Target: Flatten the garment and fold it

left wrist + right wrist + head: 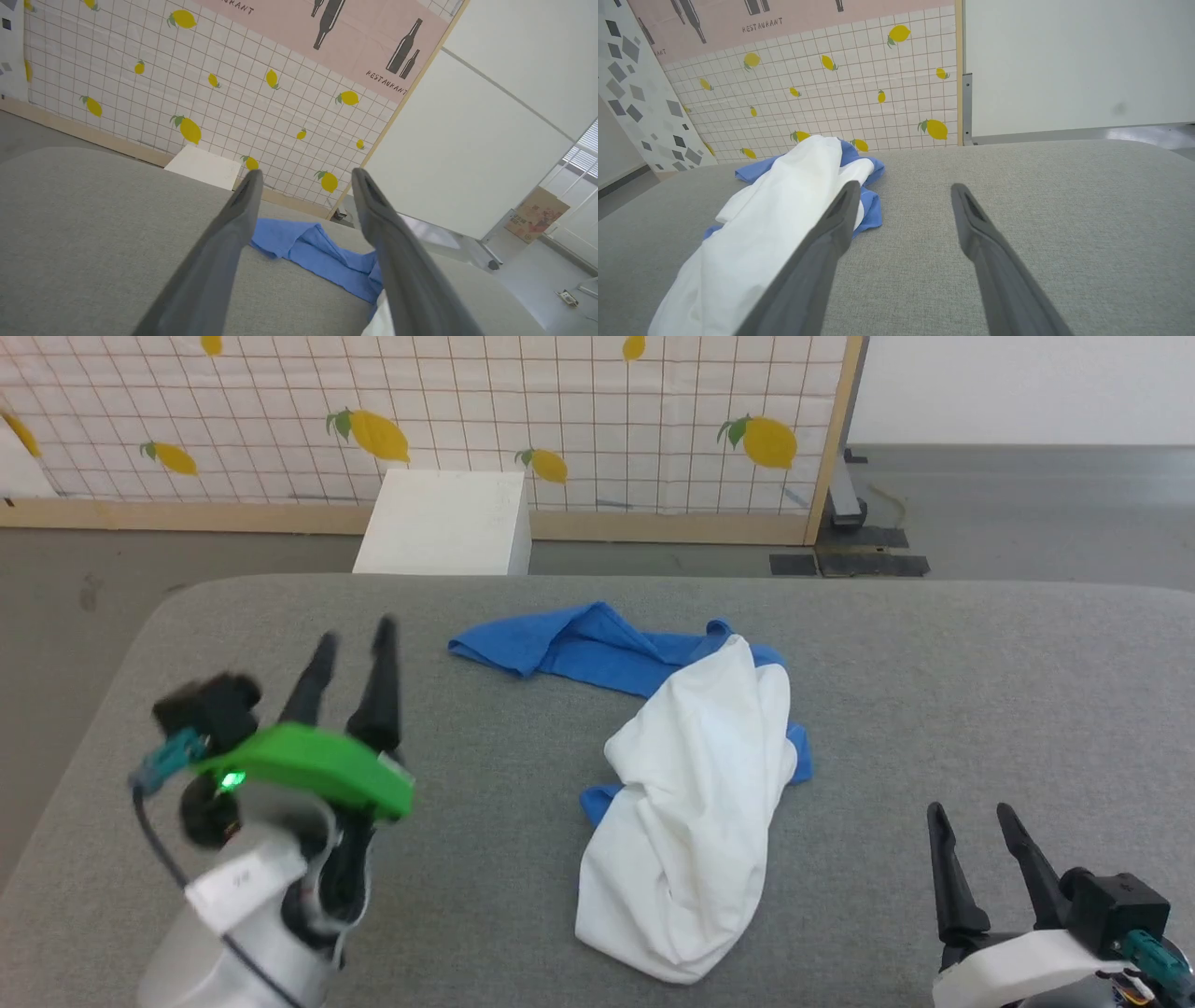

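Note:
The garment [695, 784] lies crumpled in a heap in the middle of the grey padded table [980, 691], its white body bunched and one blue sleeve [569, 649] stretched toward the far left. My left gripper [355, 639] hovers open to the left of it, holding nothing; its wrist view has the blue sleeve [322, 261] beyond the fingers. My right gripper [971, 817] stands open at the near right, apart from the garment [784, 224], which lies to its left.
A white box [443, 523] stands on the floor beyond the table's far edge, in front of a lemon-print partition [560, 420]. Bare grey table surface stretches to the right of the garment and along the left side.

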You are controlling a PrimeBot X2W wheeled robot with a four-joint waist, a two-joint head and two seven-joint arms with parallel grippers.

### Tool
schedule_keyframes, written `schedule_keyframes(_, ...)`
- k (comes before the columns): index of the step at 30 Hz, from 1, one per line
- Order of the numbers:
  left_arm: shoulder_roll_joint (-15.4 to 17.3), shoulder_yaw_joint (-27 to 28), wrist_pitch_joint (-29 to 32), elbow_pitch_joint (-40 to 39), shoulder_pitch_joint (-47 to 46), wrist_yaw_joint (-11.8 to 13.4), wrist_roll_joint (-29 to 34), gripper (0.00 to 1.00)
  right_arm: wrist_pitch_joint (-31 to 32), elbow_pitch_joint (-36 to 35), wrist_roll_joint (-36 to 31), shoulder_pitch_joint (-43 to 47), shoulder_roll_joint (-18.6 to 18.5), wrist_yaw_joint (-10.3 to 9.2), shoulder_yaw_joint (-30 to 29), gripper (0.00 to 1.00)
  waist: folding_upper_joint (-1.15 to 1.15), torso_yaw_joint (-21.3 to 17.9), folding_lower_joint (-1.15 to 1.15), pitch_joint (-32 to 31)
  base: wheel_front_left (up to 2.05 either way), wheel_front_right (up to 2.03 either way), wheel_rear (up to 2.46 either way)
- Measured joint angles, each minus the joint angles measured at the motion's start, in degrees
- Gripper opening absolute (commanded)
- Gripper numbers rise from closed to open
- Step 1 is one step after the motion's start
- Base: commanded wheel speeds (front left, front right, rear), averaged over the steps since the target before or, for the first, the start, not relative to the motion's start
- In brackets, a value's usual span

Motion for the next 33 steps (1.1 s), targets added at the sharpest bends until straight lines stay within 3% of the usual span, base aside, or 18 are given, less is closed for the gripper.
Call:
schedule_keyframes(7,2.8,1.1,-2.9,-6.0,9.9,6.1,14.5,1.00,1.8,-0.2,0.1,0.7,0.0,0.00,-0.7,1.00,0.00,0.6,0.00,-0.3,0.00,0.00,0.00)
schedule_keyframes(12,0.3,4.2,-2.9,-11.2,17.5,8.4,20.5,1.00,5.2,-0.4,1.0,0.4,0.0,0.00,-2.0,1.00,0.00,1.2,0.00,0.8,0.00,0.00,0.00)
schedule_keyframes(20,-5.0,7.2,-2.9,-14.9,20.7,7.2,25.4,1.00,15.3,1.2,1.5,-13.1,0.0,0.00,-2.5,1.00,0.00,2.7,0.00,3.9,0.00,0.00,0.00)
schedule_keyframes(29,-9.6,8.2,-2.9,-14.4,19.3,3.4,29.1,1.00,35.9,8.7,-2.0,-33.6,-0.1,0.00,3.2,1.00,0.00,5.3,0.00,9.0,0.00,0.00,0.00)
schedule_keyframes(33,-11.1,8.6,-2.9,-14.3,17.7,2.2,31.6,1.00,46.1,12.5,-4.2,-39.1,-2.2,0.01,7.1,1.00,0.00,7.0,0.00,11.6,0.00,0.00,0.00)
